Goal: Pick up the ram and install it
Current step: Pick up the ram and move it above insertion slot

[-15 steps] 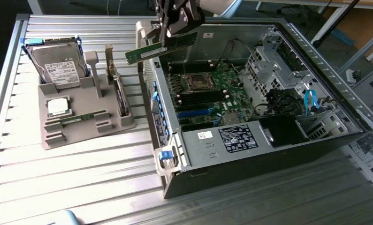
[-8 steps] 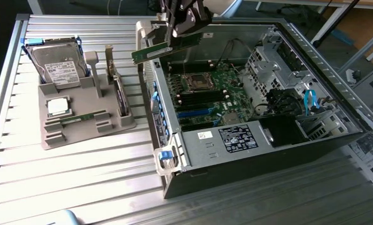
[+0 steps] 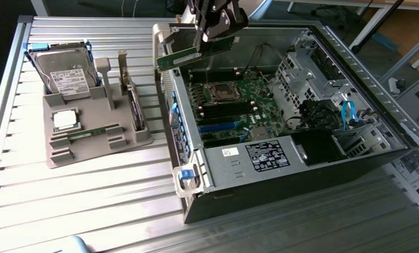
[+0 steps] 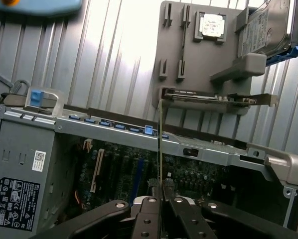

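One stick, the ram (image 3: 188, 56), is clenched in the arm's jaws and held in the air above the far left corner of the open computer case (image 3: 280, 185), as the exterior view shows it. The stick sits tilted, with its lower end toward the exterior view's left. It hangs over the case's upper edge, well apart from the motherboard (image 3: 230, 100) inside. In the wrist view the ram (image 4: 160, 144) appears edge-on, a thin line rising from between the jaws, with the motherboard (image 4: 119, 169) beyond it.

On the table (image 3: 89, 203), to the exterior view's left of the case, stands a grey holder (image 3: 89, 113). It carries four parts:
- a hard drive (image 3: 65, 74) at its far end
- a square silver chip (image 3: 65, 118) nearer
- a green board in the slots at its near side
- an expansion card (image 3: 133, 103) standing upright on its right side, just beside the case
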Robot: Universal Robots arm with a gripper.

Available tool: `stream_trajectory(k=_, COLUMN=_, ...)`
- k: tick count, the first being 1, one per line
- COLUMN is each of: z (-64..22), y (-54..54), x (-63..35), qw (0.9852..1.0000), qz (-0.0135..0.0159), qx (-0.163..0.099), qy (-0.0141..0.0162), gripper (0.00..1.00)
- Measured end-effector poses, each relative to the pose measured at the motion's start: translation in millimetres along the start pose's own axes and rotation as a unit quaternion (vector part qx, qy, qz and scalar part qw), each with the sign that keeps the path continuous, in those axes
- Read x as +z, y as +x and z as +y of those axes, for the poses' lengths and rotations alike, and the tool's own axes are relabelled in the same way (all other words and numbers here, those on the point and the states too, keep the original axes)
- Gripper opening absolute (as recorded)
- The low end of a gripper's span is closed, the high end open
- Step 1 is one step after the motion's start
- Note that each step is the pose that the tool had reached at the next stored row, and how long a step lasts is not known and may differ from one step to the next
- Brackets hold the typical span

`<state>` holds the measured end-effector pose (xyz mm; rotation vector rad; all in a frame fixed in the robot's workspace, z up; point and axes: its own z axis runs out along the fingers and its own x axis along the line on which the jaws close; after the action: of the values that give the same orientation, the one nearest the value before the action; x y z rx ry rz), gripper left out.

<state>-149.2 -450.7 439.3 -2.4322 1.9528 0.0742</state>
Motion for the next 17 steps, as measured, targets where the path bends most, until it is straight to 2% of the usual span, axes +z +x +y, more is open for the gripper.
stream_trajectory(k=17, z=-25.4, y=5.6, x=-0.5, qw=1.0, qz=0.0, qx=0.0, qy=0.0, gripper=0.12)
